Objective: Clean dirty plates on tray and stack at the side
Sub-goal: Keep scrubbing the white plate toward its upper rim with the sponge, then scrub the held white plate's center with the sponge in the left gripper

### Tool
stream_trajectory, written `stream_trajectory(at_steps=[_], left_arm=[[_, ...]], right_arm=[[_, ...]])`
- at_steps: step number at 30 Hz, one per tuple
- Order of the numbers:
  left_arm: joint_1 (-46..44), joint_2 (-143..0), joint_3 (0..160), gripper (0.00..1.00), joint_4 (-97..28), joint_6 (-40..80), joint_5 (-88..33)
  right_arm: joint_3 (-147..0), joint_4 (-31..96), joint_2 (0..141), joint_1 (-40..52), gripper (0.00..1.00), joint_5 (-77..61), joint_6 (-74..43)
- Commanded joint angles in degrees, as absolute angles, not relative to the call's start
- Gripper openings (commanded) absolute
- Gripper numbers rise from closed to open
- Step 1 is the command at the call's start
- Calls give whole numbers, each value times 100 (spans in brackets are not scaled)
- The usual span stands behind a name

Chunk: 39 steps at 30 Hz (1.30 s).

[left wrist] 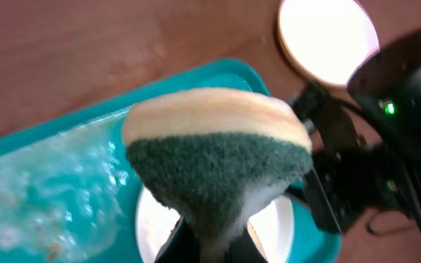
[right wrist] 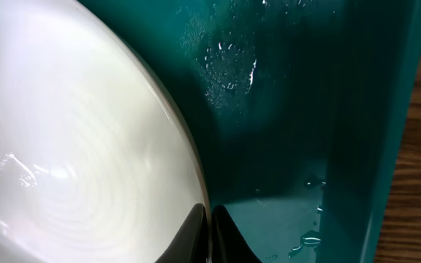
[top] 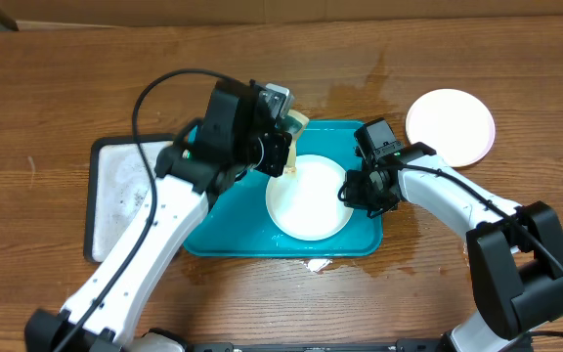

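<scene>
The left jaws are clamping a sponge (left wrist: 218,161), its yellow layer uppermost and its green scouring face toward the wrist camera. The right jaws are pinching together on the right rim of a white plate (top: 306,200). The wooden tabletop (top: 66,78) is carrying everything. The teal tray (top: 242,237) is lying at its centre, wet with droplets. A smaller black-rimmed white tray (top: 115,196) is sitting against its left side. The white plate is resting inside the teal tray, toward its right end. A pale plate (top: 450,127) is lying on the tabletop beyond the tray's far right corner, apart from it. The sponge is hanging over the tray near the white plate's far left rim.
</scene>
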State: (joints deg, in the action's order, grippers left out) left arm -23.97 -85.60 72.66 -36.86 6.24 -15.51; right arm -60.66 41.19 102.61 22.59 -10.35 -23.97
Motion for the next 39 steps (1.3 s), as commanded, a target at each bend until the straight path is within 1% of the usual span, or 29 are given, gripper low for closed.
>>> stream_trajectory(at_steps=[1,5,10,13,18,27,36,39], left_arm=[[-2405,-9345,7513,4,-4018,25,-2615],[-2324,-10051,7533,4,-4049,-550,-3610],[-2010,-10777,7644,4,-4042,-930,-4733],[-1826,-11050,7693,4,-3999,-987,-5033],[-1756,-11417,7706,4,-3990,-1031,-5070],[-1894,-11963,7706,4,-3863,-1028,-4989],[-1894,-12195,7706,4,-3736,-775,-3750],[-1887,-12193,7749,4,-3721,-655,-3529]], right_arm=[[-6049,4099,10263,2281,5,-1063,-2399],[-6049,4099,10263,2281,5,-1061,-2397],[-6047,4099,10263,2281,5,-1061,-2397],[-6047,4097,10263,2281,5,-1061,-2397],[-6049,4075,10263,2281,4,-1059,-2399],[-6047,4036,10263,2281,4,-1059,-2399],[-6047,4036,10263,2281,4,-1059,-2397],[-6047,4045,10263,2281,4,-1059,-2399]])
